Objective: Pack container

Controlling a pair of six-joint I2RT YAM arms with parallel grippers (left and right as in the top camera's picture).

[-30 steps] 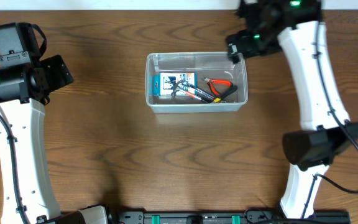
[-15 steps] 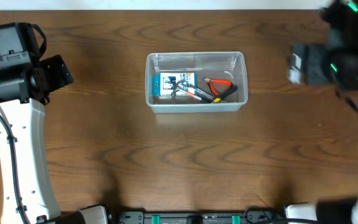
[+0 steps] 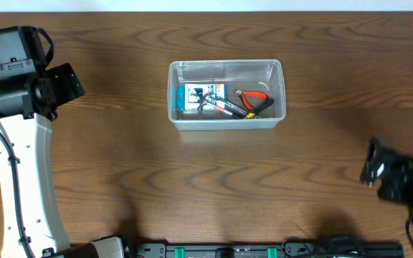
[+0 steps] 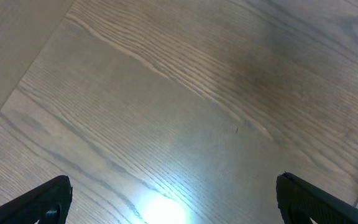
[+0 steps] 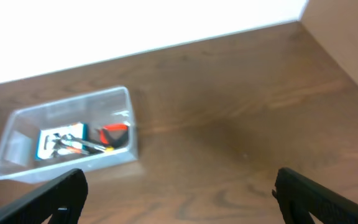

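Observation:
The clear plastic container (image 3: 226, 94) sits at the back middle of the wooden table and also shows in the right wrist view (image 5: 64, 134). Inside it lie a small blue-and-white box (image 3: 198, 97), red-handled pliers (image 3: 253, 97) and another dark tool. My left gripper (image 4: 176, 202) is open and empty over bare wood at the far left, well away from the container. My right gripper (image 5: 185, 199) is open and empty over the right side of the table, far from the container.
The left arm (image 3: 27, 136) stands along the left edge. The right arm (image 3: 400, 183) is raised at the right edge. A dark rail (image 3: 264, 251) runs along the front edge. The table's back edge meets a white wall (image 5: 135, 25).
My right arm has swung from the container's back right corner out to the right and up over the table's right side. The left arm and the container have not moved.

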